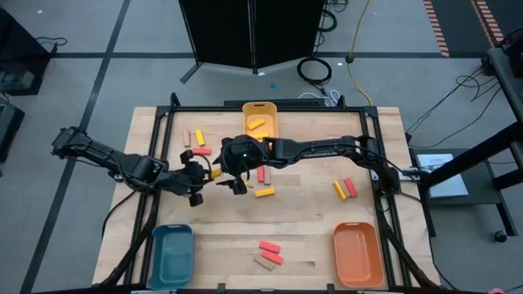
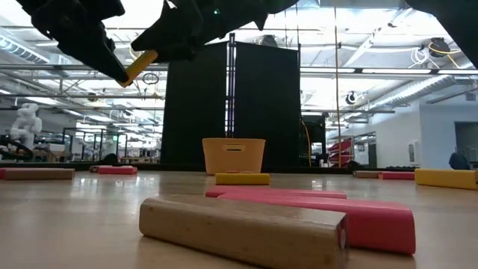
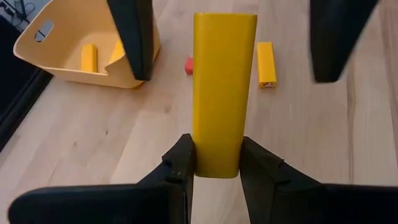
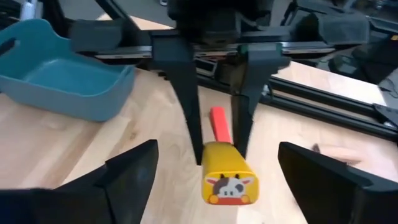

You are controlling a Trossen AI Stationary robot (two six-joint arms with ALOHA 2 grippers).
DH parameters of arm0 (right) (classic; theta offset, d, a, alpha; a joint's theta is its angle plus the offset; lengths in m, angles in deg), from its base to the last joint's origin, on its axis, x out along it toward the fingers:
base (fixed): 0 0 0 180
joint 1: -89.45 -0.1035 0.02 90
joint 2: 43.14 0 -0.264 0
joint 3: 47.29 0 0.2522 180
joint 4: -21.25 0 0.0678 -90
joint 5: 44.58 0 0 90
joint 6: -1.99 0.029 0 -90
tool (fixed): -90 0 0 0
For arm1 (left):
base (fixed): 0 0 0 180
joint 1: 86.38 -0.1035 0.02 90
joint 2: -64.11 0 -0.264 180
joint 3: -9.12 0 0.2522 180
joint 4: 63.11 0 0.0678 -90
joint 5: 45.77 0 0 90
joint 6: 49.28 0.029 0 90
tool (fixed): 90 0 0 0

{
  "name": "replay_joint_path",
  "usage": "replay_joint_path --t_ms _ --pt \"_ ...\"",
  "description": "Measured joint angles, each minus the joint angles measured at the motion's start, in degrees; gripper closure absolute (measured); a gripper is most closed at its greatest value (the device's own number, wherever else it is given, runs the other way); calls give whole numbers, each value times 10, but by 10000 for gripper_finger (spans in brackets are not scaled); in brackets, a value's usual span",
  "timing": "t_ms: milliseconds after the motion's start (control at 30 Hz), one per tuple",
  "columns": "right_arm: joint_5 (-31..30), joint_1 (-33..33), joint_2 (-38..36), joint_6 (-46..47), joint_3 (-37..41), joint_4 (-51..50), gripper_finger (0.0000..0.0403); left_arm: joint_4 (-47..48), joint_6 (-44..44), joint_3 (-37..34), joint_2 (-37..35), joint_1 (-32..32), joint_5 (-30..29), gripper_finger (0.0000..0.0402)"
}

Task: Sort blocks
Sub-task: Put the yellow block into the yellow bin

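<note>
Left hand (image 3: 217, 163) is seen clamped on one yellow block (image 3: 222, 87) above the surface (image 1: 302, 220); right hand (image 4: 217, 171) is spread wide around it. Two yellow blocks are counted in the yellow tray (image 1: 260, 119); teal tray (image 1: 171, 255) and orange tray (image 1: 358, 255) are set at the near corners.

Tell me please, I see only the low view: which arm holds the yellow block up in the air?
Observer: The left gripper is shut on one end of the yellow block.
Operator: And the second dark arm beside it?
Observer: That is the right gripper. It is open, with its fingers on both sides of the block's other end, apart from it.
Operator: Is the yellow tray empty?
Observer: No. The yellow tray has two yellow blocks lying in it.
</note>
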Motion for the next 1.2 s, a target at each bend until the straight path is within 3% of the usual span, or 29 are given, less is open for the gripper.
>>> replay_joint_path --t_ms 267,667,1000,1200 --pt "-2 3 0 3 0 3 147 -3 5 0 0 0 -10 318" --pt "0 3 0 -10 0 3 330 -27 28 0 0 0 -24 305" --pt "7 22 -20 3 0 -53 331 16 -30 0 -3 0 -23 236" --pt "7 83 -44 7 0 -130 331 124 -82 33 -32 1 -17 221"
